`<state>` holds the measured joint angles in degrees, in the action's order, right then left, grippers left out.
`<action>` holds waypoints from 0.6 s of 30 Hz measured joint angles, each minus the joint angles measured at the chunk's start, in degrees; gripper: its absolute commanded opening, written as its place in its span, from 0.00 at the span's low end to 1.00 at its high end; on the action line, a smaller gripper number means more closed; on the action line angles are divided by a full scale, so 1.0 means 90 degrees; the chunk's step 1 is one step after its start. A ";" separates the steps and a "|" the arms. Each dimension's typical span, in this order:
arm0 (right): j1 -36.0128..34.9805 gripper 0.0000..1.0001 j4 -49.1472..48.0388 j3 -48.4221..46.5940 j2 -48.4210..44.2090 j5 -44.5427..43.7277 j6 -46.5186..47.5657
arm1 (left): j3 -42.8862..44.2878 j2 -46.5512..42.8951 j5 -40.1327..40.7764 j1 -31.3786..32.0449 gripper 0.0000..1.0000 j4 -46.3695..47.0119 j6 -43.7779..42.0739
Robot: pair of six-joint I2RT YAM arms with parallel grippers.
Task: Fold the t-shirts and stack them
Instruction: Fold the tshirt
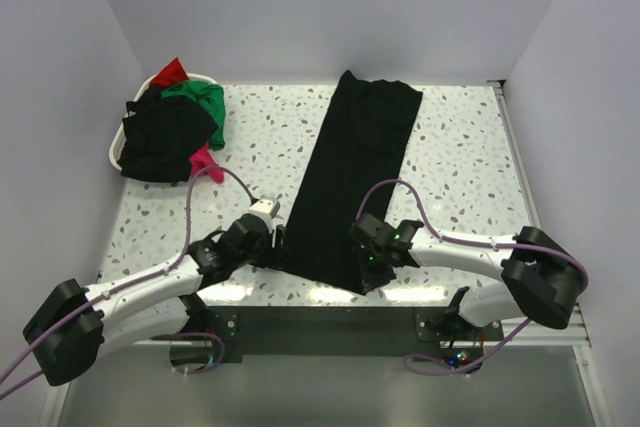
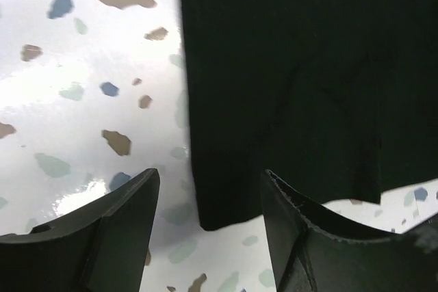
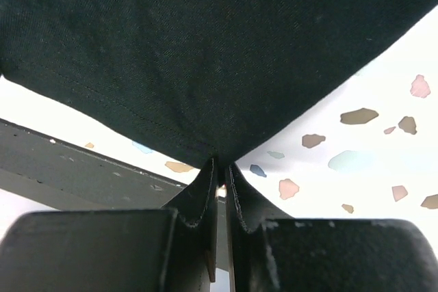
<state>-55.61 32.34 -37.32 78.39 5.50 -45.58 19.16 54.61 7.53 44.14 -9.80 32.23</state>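
The black t-shirt (image 1: 355, 177), folded into a long strip, lies in the middle of the worktop (image 1: 460, 167). The right fingers (image 3: 202, 193) are clamped on its near hem. The left fingers (image 2: 130, 203) stand apart at its near left corner.

White basket (image 1: 113, 154) far-left on speckled table (image 1: 460, 157).

Lab test cell: plain white walls (image 1: 330, 7), speckled table (image 1: 460, 152), bolted left arm (image 1: 140, 295) and right arm (image 1: 470, 245)
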 measured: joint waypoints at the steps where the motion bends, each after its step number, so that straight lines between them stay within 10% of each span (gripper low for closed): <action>1: 0.0000 0.06 0.0005 0.0000 0.0000 -0.0002 0.0000 | 0.0056 0.0017 0.0024 0.0158 0.63 -0.0117 0.0022; 18: -0.0029 0.06 0.0090 0.0022 -0.0100 -0.0206 -0.0017 | 0.0304 0.0216 0.0522 0.0663 0.46 -0.0952 0.0583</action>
<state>-55.88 33.15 -37.12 77.49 3.64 -45.74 21.89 56.55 12.23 50.11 -18.37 37.47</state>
